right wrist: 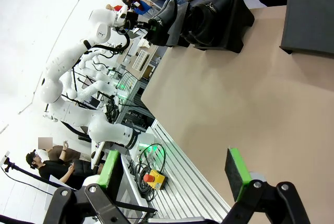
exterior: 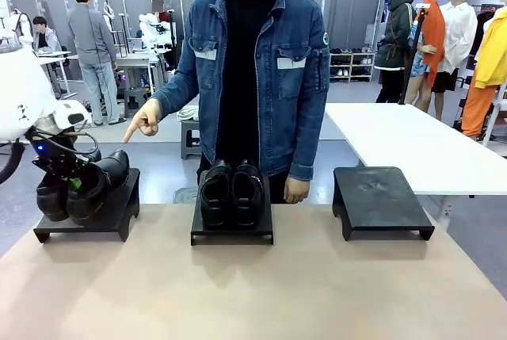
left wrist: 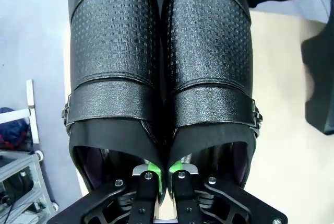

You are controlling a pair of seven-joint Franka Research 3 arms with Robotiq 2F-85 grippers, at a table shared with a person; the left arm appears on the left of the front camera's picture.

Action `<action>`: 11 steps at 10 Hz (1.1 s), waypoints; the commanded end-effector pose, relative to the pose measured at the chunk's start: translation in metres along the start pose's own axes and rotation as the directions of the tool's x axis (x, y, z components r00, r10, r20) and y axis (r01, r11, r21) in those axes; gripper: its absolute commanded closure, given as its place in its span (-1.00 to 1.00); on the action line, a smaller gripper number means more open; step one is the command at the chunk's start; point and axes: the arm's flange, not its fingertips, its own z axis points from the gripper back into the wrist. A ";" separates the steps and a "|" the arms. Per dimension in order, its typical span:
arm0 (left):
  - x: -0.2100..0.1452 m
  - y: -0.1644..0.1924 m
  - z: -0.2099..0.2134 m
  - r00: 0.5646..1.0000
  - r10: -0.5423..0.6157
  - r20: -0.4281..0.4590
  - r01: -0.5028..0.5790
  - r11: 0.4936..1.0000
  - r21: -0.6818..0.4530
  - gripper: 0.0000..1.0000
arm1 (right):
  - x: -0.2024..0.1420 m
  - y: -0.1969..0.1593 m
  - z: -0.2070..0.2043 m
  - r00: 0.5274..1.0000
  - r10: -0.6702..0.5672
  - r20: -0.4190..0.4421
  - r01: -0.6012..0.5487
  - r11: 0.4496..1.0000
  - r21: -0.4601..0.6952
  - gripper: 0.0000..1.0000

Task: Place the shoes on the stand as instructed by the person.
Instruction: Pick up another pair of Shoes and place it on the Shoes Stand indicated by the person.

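The left gripper [left wrist: 163, 174] pinches the inner heel walls of a glossy black buckled leather pair of shoes [exterior: 83, 185], tilted on the black stand [exterior: 103, 213] at nine o'clock. The right gripper [right wrist: 172, 174] hangs wide open. The person's hand [exterior: 143, 120] points toward that stand.

The left arm [exterior: 24, 94] comes in from the left, wrist bent down, its pincer [left wrist: 163, 174] closed with the green pads [left wrist: 151, 169] nearly together, gripping the inner edges of a pair of shoes [left wrist: 162, 67]. The right pincer [right wrist: 172, 174] hangs above the surface [right wrist: 219, 104], fingers [right wrist: 236, 172] spread wide and holding nothing.
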 end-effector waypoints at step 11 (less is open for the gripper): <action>0.026 0.013 -0.049 0.997 0.044 0.057 -0.044 0.999 -0.010 0.52 | 0.001 0.000 0.001 1.000 0.021 0.009 -0.021 1.000 0.009 -1.00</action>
